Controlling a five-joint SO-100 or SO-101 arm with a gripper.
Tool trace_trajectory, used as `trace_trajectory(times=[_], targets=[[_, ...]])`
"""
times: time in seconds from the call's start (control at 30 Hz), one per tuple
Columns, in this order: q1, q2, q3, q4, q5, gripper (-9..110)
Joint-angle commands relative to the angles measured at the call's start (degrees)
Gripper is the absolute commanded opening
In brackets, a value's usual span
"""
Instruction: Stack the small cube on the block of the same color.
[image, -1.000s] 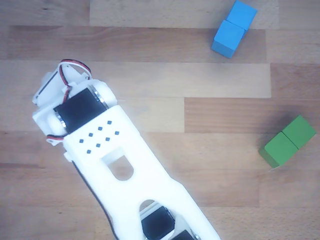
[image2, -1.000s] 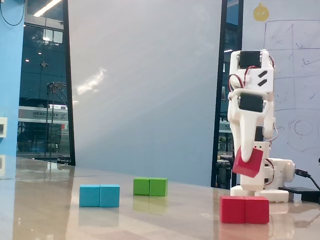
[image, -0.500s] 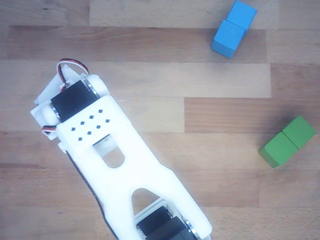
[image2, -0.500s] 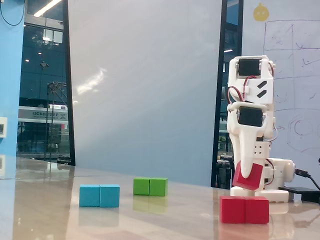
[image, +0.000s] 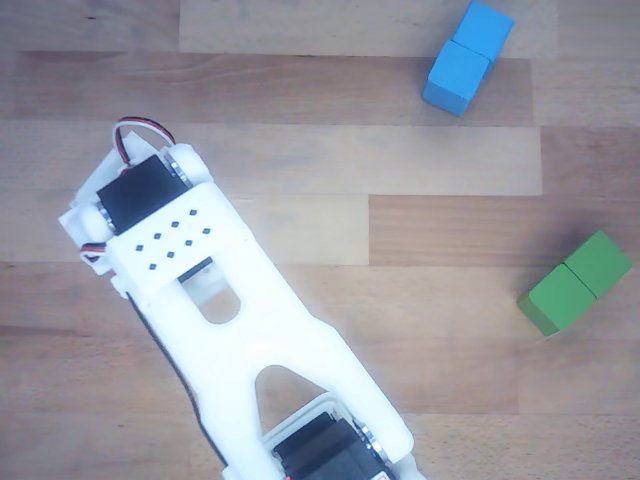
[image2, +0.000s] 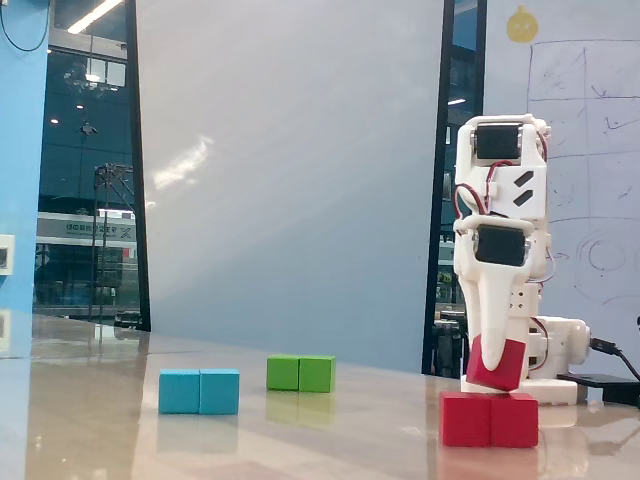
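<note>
**Observer:** Fixed view: your white two-finger gripper (image2: 494, 362) is clamped on the small matte red-orange cube (image2: 498, 364). The cube sits tilted, its lower corner touching or just above the top of the oblong red-orange block with a seam across its middle (image2: 489, 419). The block lies flat on the glossy wooden bench (image2: 250, 440), right in front of the arm's base.

**Operator:** Good to let go?

**Observer:** I'd judge not yet. The cube is canted, so level it first, or it will likely rock and slide when freed. Centre it on one half of the block, lower until the bottom face sits flush, then part the fingers slowly and lift straight up. The other view gives no help here: the arm's white body hides both red pieces. The blue oblong block (image: 467, 57) and green oblong block (image: 575, 283) sit well apart; ignore them.
</note>
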Motion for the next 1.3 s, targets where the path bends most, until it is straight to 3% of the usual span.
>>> trace_trajectory(times=[0.0,0.8,1.27], targets=[[0.26,0.70,-6.59,-2.29,0.18,12],[0.35,0.70,-6.06,-2.37,0.18,23],[10.02,9.23,-6.50,-1.32,0.09,23]])
